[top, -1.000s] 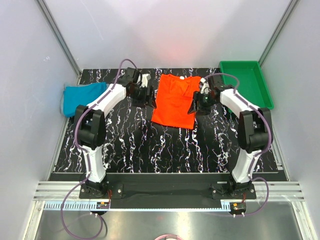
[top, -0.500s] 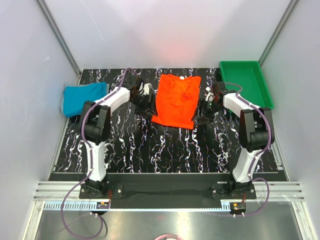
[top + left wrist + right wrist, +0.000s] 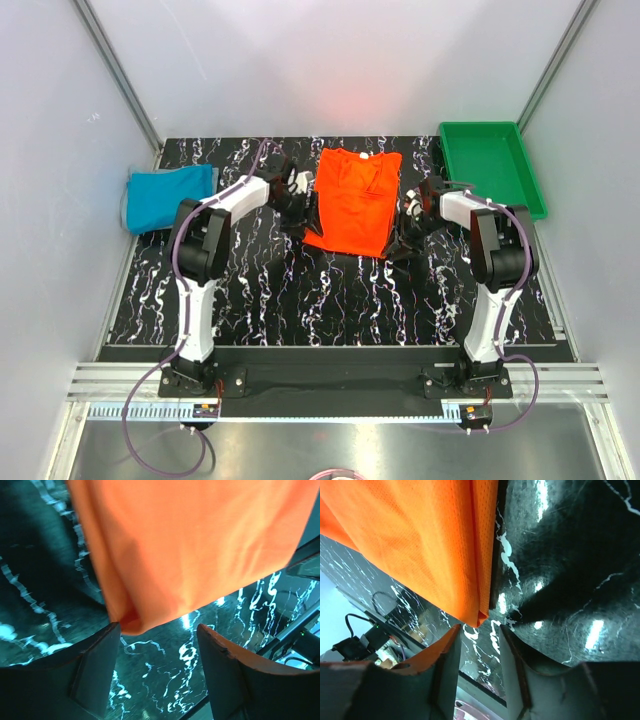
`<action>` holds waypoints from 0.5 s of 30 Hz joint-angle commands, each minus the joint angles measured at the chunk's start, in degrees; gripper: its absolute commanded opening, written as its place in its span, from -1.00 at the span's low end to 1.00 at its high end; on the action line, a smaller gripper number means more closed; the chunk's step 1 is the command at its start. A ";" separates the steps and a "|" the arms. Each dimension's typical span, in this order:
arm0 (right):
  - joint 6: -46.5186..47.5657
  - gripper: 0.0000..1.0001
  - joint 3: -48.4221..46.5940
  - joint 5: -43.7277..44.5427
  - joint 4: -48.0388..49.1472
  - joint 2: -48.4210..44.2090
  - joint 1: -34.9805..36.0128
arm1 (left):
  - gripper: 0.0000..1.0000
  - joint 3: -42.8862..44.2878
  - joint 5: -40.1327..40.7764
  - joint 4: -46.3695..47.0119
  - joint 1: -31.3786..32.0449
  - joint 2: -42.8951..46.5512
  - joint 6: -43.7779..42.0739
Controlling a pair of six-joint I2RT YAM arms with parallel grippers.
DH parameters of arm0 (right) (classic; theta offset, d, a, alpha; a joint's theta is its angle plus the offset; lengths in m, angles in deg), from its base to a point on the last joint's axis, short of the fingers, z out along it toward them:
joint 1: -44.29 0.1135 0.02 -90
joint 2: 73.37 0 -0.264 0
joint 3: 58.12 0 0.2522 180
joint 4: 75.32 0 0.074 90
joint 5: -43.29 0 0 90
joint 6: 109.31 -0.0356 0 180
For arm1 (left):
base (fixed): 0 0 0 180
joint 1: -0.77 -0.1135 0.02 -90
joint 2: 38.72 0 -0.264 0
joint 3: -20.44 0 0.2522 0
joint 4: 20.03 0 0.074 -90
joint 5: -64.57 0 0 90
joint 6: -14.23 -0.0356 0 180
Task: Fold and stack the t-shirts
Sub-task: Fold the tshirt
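The orange-red t-shirt [image 3: 350, 201] lies flat mid-table with its sides folded in, a narrow rectangle. My left gripper [image 3: 298, 212] is open beside the shirt's lower left corner; in the left wrist view the folded corner [image 3: 131, 622] lies just ahead of the open gripper [image 3: 157, 635], not between its tips. My right gripper [image 3: 400, 238] is open by the lower right corner; the folded corner [image 3: 481, 616] sits just ahead of the gripper [image 3: 481, 632]. The teal-blue t-shirt [image 3: 168, 194] lies folded at the table's left edge.
A green plastic tray [image 3: 492, 165] stands at the back right of the black marbled table [image 3: 330, 295]. White enclosure walls rise left, right and behind. Arm bases are at the near edge.
Both grippers have come down along the shirt's sides toward its lower corners. The shirt itself has not changed.
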 commanded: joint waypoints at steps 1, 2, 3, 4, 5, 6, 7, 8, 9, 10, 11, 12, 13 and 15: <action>-0.28 -0.16 -1.04 -2.78 1.06 0.99 0.25 | 0.33 2.81 -2.44 2.06 1.04 -0.92 0.67; -0.28 -0.19 -1.12 -3.13 1.06 1.17 0.16 | 0.32 2.90 -2.70 2.24 1.22 -0.93 0.67; -0.28 -0.24 -1.12 -3.40 1.06 1.43 0.25 | 0.29 2.90 -2.70 2.24 1.31 -0.93 0.76; -0.28 -0.27 -0.95 -3.57 1.32 1.52 0.25 | 0.28 2.90 -2.79 2.33 1.48 -1.01 0.76; -0.19 -0.30 -1.03 -3.75 1.41 1.78 0.25 | 0.26 2.81 -2.88 2.41 1.57 -1.10 0.76; -0.27 -0.36 -1.12 -4.19 1.41 1.96 0.25 | 0.24 2.64 -3.05 2.50 1.57 -1.10 0.93; -0.28 -0.38 -1.21 -4.36 1.33 2.22 0.25 | 0.24 2.38 -3.05 2.42 1.66 -1.02 0.93; -0.36 -0.39 -1.30 -4.45 1.33 2.48 0.25 | 0.24 2.20 -2.97 2.24 1.66 -0.84 0.93; -0.36 -0.39 -1.30 -4.37 1.41 2.40 0.25 | 0.25 2.11 -2.62 2.07 1.66 -0.75 0.67; -0.36 -0.38 -1.39 -4.37 1.41 2.40 0.25 | 0.26 2.02 -1.92 1.28 1.57 -0.14 0.50; -0.28 -0.38 -1.39 -4.28 1.41 2.40 0.25 | 0.27 1.85 0.09 1.10 1.48 0.39 0.32; -0.19 -0.38 -1.39 -4.37 1.41 2.31 0.25 | 0.27 1.67 0.89 0.92 1.05 0.83 0.14; -0.27 -0.38 -1.47 -4.45 1.33 2.40 0.34 | 0.28 1.41 1.34 0.92 0.78 1.88 0.14; -0.27 -0.43 -1.56 -4.54 1.41 2.66 0.25 | 0.27 1.41 1.95 0.57 -0.01 2.76 -0.03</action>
